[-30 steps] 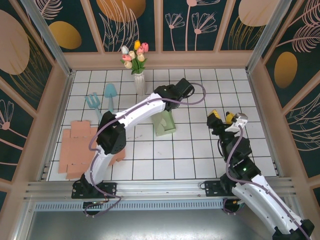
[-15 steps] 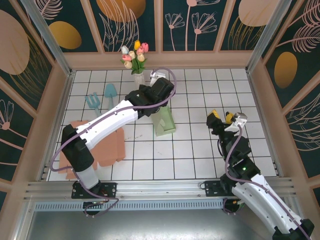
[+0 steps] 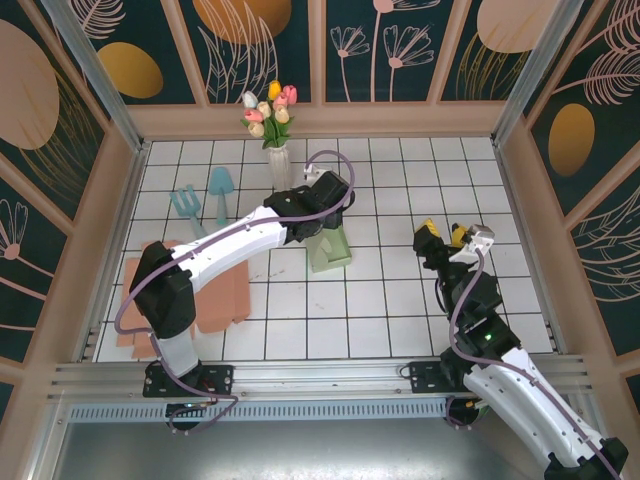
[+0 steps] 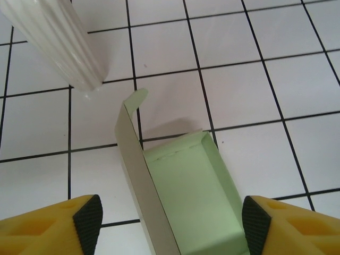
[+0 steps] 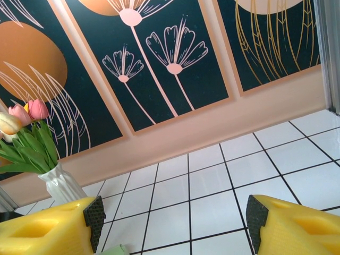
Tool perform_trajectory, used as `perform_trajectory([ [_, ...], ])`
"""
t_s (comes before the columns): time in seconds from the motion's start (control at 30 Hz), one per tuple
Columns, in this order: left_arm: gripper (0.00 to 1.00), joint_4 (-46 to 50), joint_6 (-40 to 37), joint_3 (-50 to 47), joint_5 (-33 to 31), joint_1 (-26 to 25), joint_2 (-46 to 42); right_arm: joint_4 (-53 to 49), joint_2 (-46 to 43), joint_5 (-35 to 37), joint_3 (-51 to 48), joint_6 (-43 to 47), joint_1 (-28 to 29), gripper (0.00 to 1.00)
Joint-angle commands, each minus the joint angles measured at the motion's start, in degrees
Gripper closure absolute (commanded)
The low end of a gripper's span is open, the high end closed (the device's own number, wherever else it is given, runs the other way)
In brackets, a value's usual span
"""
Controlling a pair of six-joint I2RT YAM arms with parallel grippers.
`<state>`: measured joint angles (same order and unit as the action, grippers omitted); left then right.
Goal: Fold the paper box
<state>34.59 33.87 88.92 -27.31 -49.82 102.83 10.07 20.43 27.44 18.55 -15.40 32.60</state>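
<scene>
From above, the left arm (image 3: 240,240) stretches across the white tiled table (image 3: 400,310), its wrist hanging over the pale green paper box (image 3: 331,250). The box stands near the middle of the table, just in front of the white vase (image 3: 279,165) of tulips. The yellow right fingers (image 3: 428,229) are held apart in the air well to the right of the box. Two teal tools (image 3: 203,198) lie far to the left, and flat orange-pink card sheets (image 3: 215,295) lie under the left arm's elbow.

In the left wrist view, the left fingers (image 4: 58,226) are spread wide and grasp nothing. The box (image 4: 194,186) sits open-topped between them. Its long side flap stands upright, with bare tile between it and the finger on the left of the view. The other pad sits just beside the box's opposite wall, though contact there cannot be told. The vase's base (image 4: 69,42) stands beyond the fingertips, apart from the flap's tip.

In the right wrist view, the right fingers (image 5: 48,231) are released with only tile between them. The vase and tulips (image 5: 56,183) stand beyond the finger on the left of the view, before the painted wall panels (image 5: 159,64).
</scene>
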Motion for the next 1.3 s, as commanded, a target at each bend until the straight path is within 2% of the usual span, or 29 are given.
perform_trajectory([
  [0.0, 0.34, 1.0, 0.1, -0.8, 1.0, 0.0, 1.0, 1.5, 0.0, 0.5, -0.8, 0.4, -0.3, 0.27],
  [0.17, 0.41, 2.1, -0.7, -1.4, 1.4, 0.0, 0.9, 1.7, 0.0, 0.5, -0.8, 0.3, -0.4, 0.27],
  [0.3, 0.53, 2.9, -1.3, -1.7, 1.8, 0.0, 1.1, 1.6, 0.0, 0.6, -0.9, 0.3, -0.4, 0.27],
  [0.67, 0.77, 5.1, -4.6, -0.5, 1.2, 0.1, 0.9, 1.7, 0.1, 0.5, -1.0, 0.4, -0.4, 0.27],
  [0.77, 0.87, 5.7, -7.0, 0.7, 1.0, 0.0, 0.7, 2.2, 0.5, 0.0, -1.1, 0.4, -0.4, 0.27],
  [0.87, 0.99, 6.2, -12.5, 2.3, 1.0, 0.0, 0.7, 4.1, 2.1, -2.3, -1.7, 1.3, -0.5, 0.26],
  [0.9, 1.0, 6.4, -15.2, 2.8, 0.8, 0.1, 0.6, 5.2, 3.2, -3.8, -1.9, 1.8, -0.6, 0.26],
  [0.97, 1.0, 6.1, -21.4, 3.2, 1.5, 0.0, -0.5, 7.0, 5.6, -7.6, -2.0, 2.6, -0.9, 0.24],
  [1.07, 1.0, 3.8, -32.9, 1.2, 3.9, 0.0, -4.2, 11.4, 10.1, -17.3, -2.2, 6.2, -0.9, 0.23],
  [1.17, 1.0, -1.8, -44.7, -5.0, 8.1, 0.0, -12.5, 16.8, 15.7, -24.0, -1.6, 9.4, -3.5, 0.22],
  [1.27, 1.0, -8.5, -55.0, -12.8, 12.5, 0.1, -20.6, 23.2, 22.0, -26.3, -0.2, 12.8, -5.4, 0.22],
])
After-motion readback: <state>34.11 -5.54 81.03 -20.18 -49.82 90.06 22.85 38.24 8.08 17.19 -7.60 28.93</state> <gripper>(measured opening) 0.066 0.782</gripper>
